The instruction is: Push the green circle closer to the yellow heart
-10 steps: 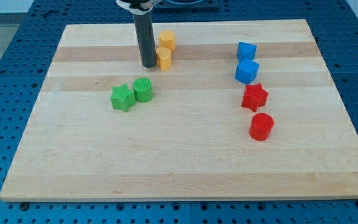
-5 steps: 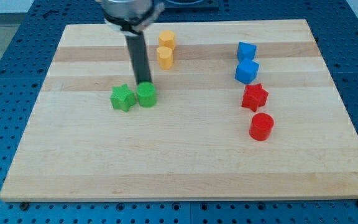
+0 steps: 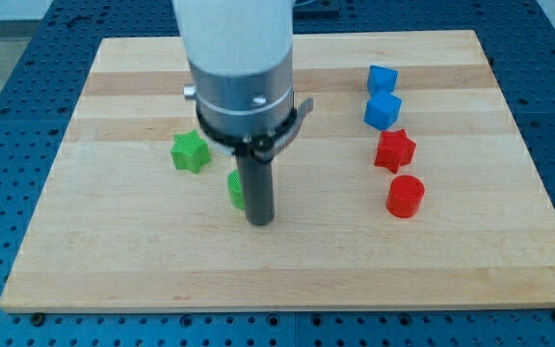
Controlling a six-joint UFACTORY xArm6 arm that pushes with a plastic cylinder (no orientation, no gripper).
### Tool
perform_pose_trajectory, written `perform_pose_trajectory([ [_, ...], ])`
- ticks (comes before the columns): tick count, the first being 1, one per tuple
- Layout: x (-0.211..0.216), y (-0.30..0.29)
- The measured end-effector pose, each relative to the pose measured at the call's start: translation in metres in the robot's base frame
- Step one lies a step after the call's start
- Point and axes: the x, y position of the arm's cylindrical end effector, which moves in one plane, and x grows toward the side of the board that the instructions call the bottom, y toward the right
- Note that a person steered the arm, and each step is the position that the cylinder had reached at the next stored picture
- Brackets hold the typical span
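Observation:
The green circle (image 3: pixel 235 189) lies left of the board's centre, mostly hidden behind my rod; only its left edge shows. My tip (image 3: pixel 260 222) is on the board just right of and below the green circle, touching or nearly touching it. The yellow heart and the other yellow block are hidden behind the arm's wide body at the view's top. A green star (image 3: pixel 190 151) sits up and to the left of the circle, apart from it.
Two blue blocks (image 3: pixel 383 79) (image 3: pixel 383 110) stand at the view's right, with a red star (image 3: pixel 394 149) and a red cylinder (image 3: pixel 405 196) below them. The wooden board (image 3: pixel 114 251) rests on a blue perforated table.
My arm swept from the yellow blocks down past the green pair toward the view's bottom. The green circle has moved down and slightly right, away from the green star. The yellow blocks are now hidden.

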Motion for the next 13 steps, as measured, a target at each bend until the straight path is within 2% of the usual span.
perform_pose_trajectory([
  [1,-0.019,0.006],
  [3,0.020,-0.048],
  [7,-0.073,-0.014],
  [9,-0.084,0.008],
  [13,-0.094,-0.005],
])
